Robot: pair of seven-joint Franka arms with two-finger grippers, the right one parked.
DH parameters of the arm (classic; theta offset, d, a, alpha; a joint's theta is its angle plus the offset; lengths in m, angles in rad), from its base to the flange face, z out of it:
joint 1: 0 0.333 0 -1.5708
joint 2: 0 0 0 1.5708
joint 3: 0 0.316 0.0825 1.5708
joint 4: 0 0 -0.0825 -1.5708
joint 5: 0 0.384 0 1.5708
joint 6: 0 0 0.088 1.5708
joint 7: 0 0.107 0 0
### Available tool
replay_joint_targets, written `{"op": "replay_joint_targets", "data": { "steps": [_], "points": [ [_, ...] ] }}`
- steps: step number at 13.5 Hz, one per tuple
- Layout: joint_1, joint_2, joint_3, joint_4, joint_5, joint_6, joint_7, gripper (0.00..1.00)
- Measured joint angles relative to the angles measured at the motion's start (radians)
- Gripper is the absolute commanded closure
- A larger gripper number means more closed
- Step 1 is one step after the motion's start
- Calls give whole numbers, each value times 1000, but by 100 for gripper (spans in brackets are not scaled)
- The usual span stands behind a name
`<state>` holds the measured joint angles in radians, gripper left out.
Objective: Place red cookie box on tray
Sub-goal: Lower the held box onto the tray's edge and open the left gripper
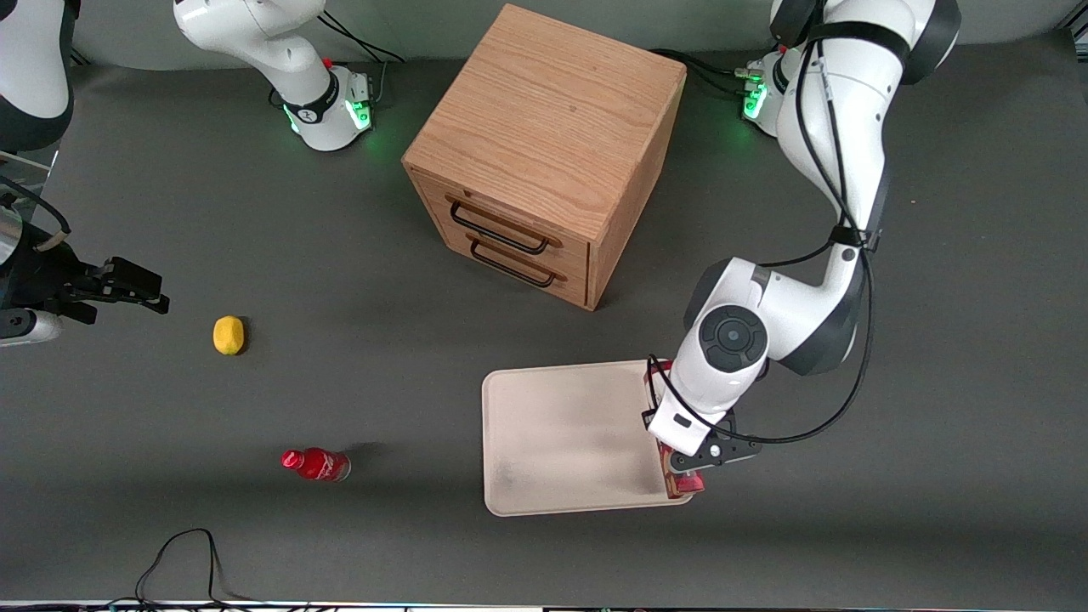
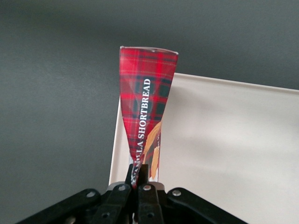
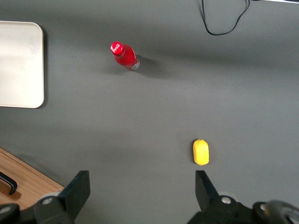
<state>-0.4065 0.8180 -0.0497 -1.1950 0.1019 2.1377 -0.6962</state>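
The red cookie box (image 2: 147,102), a slim tartan carton with "SHORTBREAD" lettering, is held on its narrow side over the tray's rim at the working arm's end. The gripper (image 2: 139,175) is shut on the box's middle, pinching the carton flat there. In the front view the wrist covers most of the box (image 1: 685,485), and the gripper (image 1: 693,463) hangs over the middle of the tray's right edge. The cream-white tray (image 1: 561,438) holds nothing else on its surface (image 2: 224,140). Whether the box touches the tray cannot be told.
A wooden two-drawer cabinet (image 1: 544,153) stands farther from the camera than the tray. A small red bottle (image 1: 316,464) and a yellow lemon (image 1: 228,334) lie toward the parked arm's end of the table. A black cable (image 1: 183,552) loops at the table's near edge.
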Motion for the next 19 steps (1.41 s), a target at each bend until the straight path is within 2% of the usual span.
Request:
{"op": "replay_joint_targets", "data": {
  "steps": [4, 5, 6, 7, 14, 16, 19],
  "points": [
    [0, 43, 0, -3, 6, 54, 1, 100],
    [0, 50, 0, -3, 7, 62, 1, 97],
    [0, 53, 0, -3, 7, 65, 1, 16],
    [0, 53, 0, -3, 8, 65, 2, 0],
    [2, 42, 0, 6, 8, 65, 2, 0],
    [3, 7, 0, 21, 8, -5, 2, 0],
    [4, -119, -2, 39, 3, -181, 2, 0]
  ]
}}
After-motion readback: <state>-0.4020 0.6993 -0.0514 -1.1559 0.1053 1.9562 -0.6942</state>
